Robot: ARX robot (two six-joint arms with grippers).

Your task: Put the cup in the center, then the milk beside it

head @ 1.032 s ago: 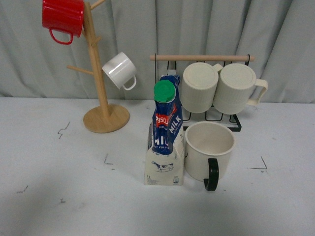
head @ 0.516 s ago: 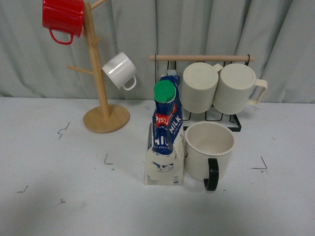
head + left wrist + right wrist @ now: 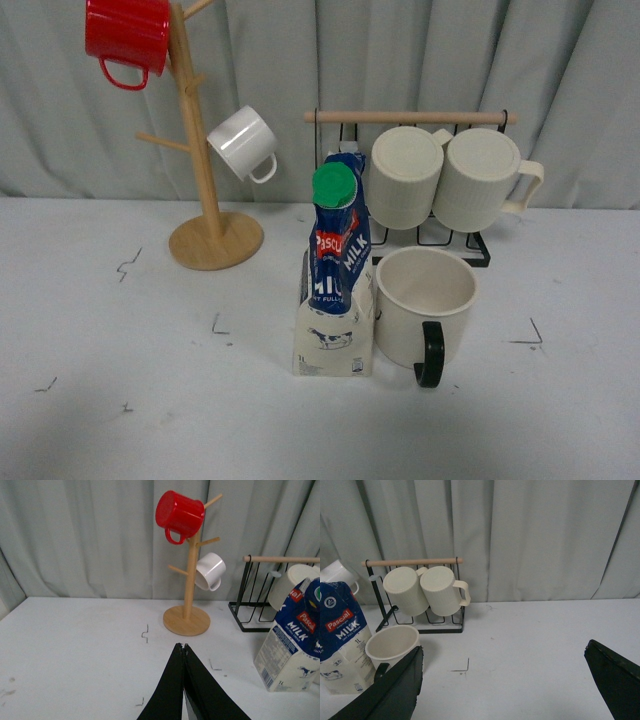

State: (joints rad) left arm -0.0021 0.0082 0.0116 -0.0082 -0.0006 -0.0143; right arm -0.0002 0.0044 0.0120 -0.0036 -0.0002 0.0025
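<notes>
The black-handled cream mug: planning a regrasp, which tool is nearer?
Right. The right tool, open, has the mug close ahead; the shut left tool sees mainly other mugs.

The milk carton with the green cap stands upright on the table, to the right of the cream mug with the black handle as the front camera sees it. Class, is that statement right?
Not quite. In the front view the milk carton stands upright on the table to the left of the cream mug, not the right. The rest holds: green cap, black handle.
</notes>
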